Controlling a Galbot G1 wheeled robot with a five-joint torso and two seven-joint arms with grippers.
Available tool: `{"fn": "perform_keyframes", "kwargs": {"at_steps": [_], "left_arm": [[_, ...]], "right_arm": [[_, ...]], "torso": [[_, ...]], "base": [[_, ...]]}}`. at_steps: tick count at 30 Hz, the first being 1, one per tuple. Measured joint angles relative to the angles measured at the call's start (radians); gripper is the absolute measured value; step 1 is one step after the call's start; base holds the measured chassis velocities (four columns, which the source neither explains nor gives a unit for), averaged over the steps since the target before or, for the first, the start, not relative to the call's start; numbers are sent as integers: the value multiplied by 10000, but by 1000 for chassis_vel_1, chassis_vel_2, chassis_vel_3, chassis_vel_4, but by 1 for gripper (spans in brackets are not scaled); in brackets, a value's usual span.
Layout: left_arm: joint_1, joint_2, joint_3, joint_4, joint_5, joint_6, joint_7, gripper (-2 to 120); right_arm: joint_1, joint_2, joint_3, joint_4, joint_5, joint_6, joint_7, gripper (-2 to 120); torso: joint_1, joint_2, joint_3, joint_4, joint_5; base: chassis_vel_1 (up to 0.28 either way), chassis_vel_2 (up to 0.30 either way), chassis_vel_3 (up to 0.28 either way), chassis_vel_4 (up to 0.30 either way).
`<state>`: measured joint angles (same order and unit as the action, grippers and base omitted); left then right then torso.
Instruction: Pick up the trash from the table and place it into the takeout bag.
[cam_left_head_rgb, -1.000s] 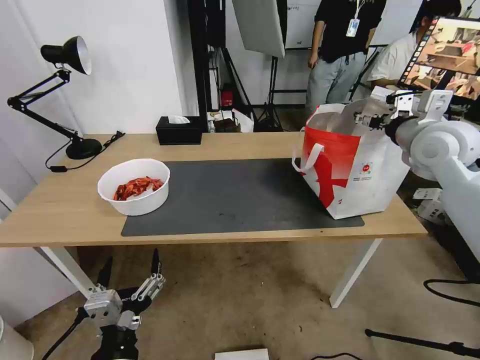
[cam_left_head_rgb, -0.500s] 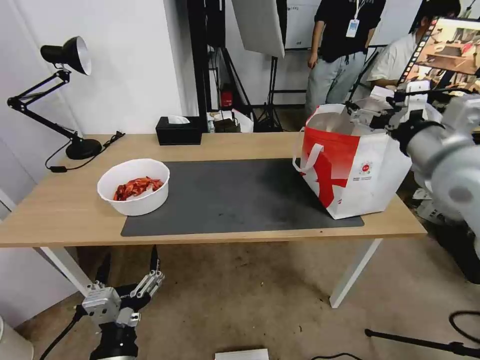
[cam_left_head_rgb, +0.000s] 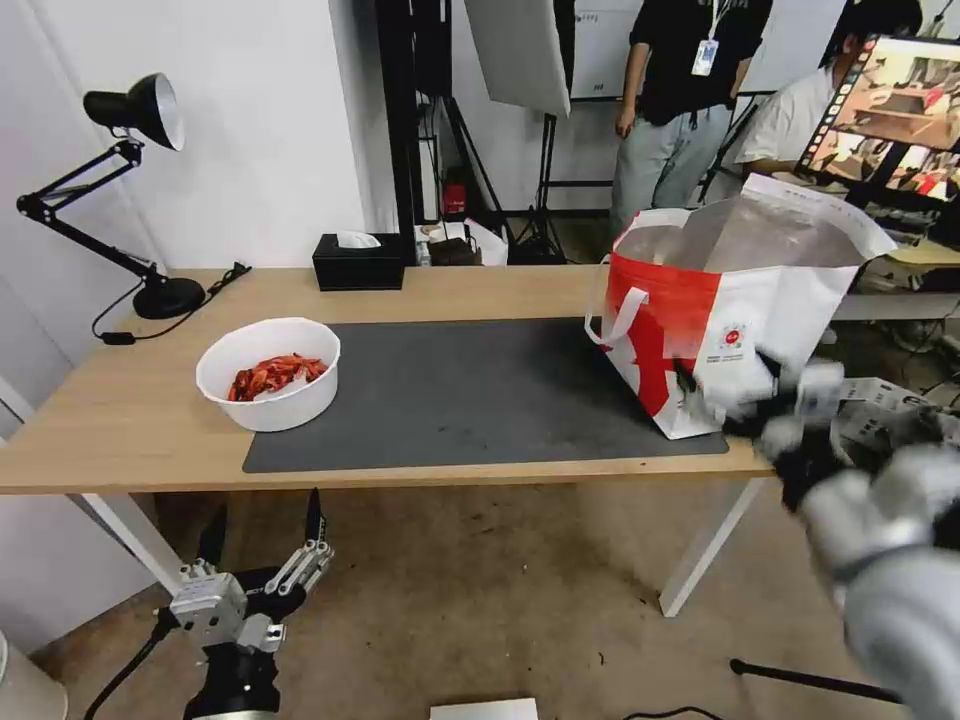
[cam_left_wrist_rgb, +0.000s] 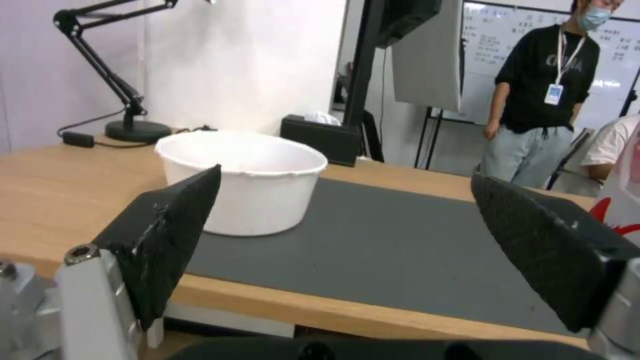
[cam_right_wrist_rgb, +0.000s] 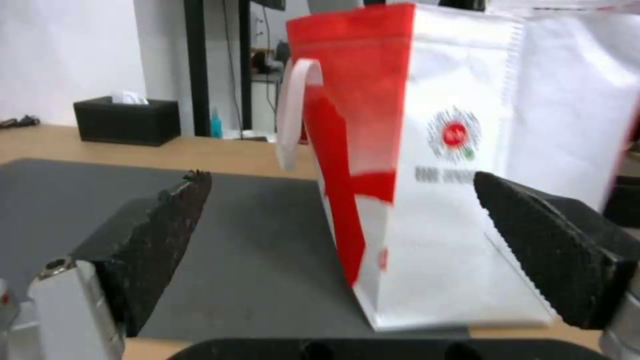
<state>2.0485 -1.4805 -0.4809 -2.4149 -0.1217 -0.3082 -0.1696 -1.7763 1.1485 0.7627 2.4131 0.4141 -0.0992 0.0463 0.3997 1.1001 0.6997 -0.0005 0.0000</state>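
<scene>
My left gripper (cam_left_head_rgb: 265, 520) is held above table height in front of the near edge at about 7 o'clock, jaws spread wide, nothing in them. My right gripper (cam_left_head_rgb: 735, 395) sits low at 4 o'clock by the near right corner, just in front of the takeout bag (cam_left_head_rgb: 715, 330); wrist view shows its fingers (cam_right_wrist_rgb: 157, 235) wide apart and empty. On the table (cam_left_head_rgb: 130, 420), white bowl of red shells (cam_left_head_rgb: 268, 372) stands at 10 o'clock on the dark mat's (cam_left_head_rgb: 470, 390) left edge. Bag stands upright at 2 o'clock, mouth open. Black tissue box (cam_left_head_rgb: 358, 260) at 12 o'clock, far edge.
</scene>
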Motion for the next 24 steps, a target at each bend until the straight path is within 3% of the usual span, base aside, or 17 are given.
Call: {"fn": "perform_keyframes", "kwargs": {"at_steps": [5,9,16,20,24], "left_arm": [[-35,76,18,130,89,-133,7,100],[-69,89,13,194,137,-225,8,100],[-129,172,-41,211,95,-156,11,100],[-423,285,-160,222,-75,393,49,100],[-1433,548,-579,201,-678,1919,226,100]], "right_arm": [[-1096,1016,3,-54,-841,1296,-453,100],[-1427,1488,-42,-140,-1167,1760,-472,100],[-1347,1650,-129,-212,-1198,1806,-408,100],[-1195,1651,-304,-252,-1239,1726,-353,100],[-1135,1617,-413,-278,-1289,1631,-334,100]], "torso": [[0,0,0,3,-4],[1,0,1,5,-2],[2,0,2,6,-1],[2,0,3,8,1],[2,-1,3,6,0]], "base": [[0,0,0,0],[0,0,0,0],[0,0,0,0],[0,0,0,0],[0,0,0,0]]}}
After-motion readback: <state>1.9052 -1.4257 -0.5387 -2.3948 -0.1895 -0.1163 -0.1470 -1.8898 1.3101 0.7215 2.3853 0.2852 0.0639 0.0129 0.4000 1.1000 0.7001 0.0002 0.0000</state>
